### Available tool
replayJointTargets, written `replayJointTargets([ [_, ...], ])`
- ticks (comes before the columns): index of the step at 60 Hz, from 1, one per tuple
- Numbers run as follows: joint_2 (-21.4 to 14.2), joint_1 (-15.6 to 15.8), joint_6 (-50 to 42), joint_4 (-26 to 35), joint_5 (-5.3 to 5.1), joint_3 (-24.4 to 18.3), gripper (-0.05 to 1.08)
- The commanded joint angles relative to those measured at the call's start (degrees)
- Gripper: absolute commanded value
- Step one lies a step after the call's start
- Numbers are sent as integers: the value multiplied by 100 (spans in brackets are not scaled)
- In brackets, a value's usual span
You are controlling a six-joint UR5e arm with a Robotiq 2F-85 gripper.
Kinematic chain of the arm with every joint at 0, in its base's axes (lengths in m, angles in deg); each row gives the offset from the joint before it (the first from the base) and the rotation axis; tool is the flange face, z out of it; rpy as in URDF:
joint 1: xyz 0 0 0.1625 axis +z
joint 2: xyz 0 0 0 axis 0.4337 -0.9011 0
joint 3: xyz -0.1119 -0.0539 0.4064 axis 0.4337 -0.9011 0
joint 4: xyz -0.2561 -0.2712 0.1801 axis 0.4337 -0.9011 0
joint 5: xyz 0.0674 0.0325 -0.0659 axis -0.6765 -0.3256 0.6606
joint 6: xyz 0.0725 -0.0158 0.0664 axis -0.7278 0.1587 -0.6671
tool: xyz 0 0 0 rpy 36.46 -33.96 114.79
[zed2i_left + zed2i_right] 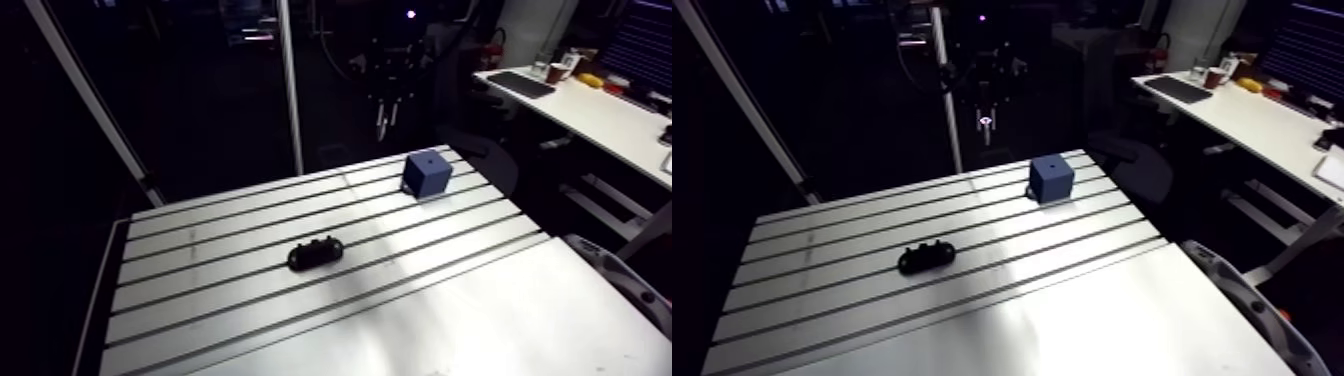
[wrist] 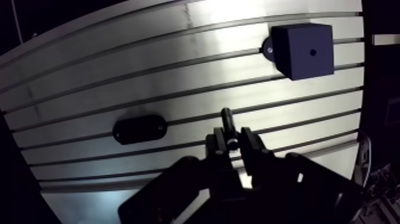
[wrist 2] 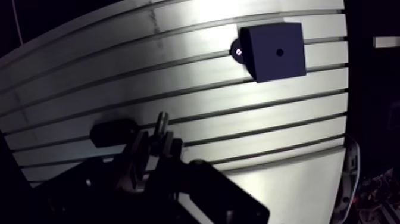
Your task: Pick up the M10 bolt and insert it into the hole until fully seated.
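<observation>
Fingers (image 2: 251, 146) clamped on dark bolt (image 2: 227, 121) above slotted table (image 2: 89, 89), blue block (image 2: 303, 50) with hole (image 2: 313, 52) ahead, black holder (image 2: 138, 129) beside

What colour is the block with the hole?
The block is blue, clearest in the arm view.

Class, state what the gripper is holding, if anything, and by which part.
The gripper holds the bolt by one end, pinched between its fingers; the other end sticks out past the fingertips.

Two blocky black fingers (image 2: 218, 145) on a broad dark housing (image 2: 274, 193), apparently matte.
</observation>
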Motion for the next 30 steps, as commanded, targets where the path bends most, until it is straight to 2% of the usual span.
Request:
replayJointTargets([
  [1, 481, -300, 166, 486, 99, -719, 107],
  [9, 646, -331, 176, 561, 307, -1010, 107],
  [13, 685, -363, 184, 631, 355, -1084, 107],
  [24, 833, -512, 271, 730, 342, -1201, 107],
  [30, 996, -599, 289, 976, 342, -1346, 107],
])
